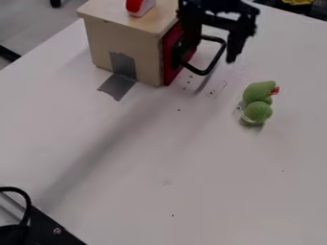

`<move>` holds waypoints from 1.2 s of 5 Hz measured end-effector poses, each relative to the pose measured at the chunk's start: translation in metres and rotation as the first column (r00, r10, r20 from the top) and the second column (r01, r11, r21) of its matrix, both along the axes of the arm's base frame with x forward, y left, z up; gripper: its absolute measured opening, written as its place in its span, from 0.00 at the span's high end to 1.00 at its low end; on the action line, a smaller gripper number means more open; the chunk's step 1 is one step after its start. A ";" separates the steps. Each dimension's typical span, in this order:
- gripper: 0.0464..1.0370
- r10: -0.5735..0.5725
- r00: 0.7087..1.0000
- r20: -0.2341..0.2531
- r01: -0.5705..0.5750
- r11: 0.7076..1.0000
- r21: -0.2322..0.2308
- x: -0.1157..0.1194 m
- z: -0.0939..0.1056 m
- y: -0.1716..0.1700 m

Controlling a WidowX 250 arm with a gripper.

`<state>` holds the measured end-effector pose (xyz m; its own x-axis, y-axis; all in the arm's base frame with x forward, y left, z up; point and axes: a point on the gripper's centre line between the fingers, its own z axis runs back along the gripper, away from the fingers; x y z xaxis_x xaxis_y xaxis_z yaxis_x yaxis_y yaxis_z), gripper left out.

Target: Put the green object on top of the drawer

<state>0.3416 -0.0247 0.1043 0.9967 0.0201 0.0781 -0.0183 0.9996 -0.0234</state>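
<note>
At the top of the camera view, the black gripper [208, 55] hangs in front of the drawer's red face, open, its two fingers well apart. The black drawer handle shows between and behind them; whether they touch it I cannot tell. The wooden drawer box [125, 40] stands at the upper left with its red front facing right. A green plush object [258, 111] with a small red part lies on the table to the right, apart from the gripper and lower in the view.
A red and white item [140, 6] rests on the box's top. Grey tape [119, 86] joins the box's side to the white table [159, 158]. Black hardware with a cable [48, 227] occupies the lower left corner. Something yellow [297, 2] is at the top right edge.
</note>
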 end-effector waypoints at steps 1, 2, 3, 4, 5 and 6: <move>0.04 0.041 0.998 0.036 -0.042 0.999 0.026 0.001 -0.010 -0.021; 0.04 0.069 0.998 0.010 -0.069 0.997 0.021 0.001 -0.033 -0.038; 0.04 0.063 0.997 -0.033 -0.062 0.997 0.042 -0.001 -0.053 -0.053; 0.04 0.062 0.997 -0.055 -0.058 0.997 0.058 0.007 -0.068 -0.062; 0.04 0.080 0.995 -0.055 -0.075 0.994 0.075 0.019 -0.076 -0.064; 0.04 0.086 0.995 -0.053 -0.081 0.993 0.091 0.032 -0.082 -0.067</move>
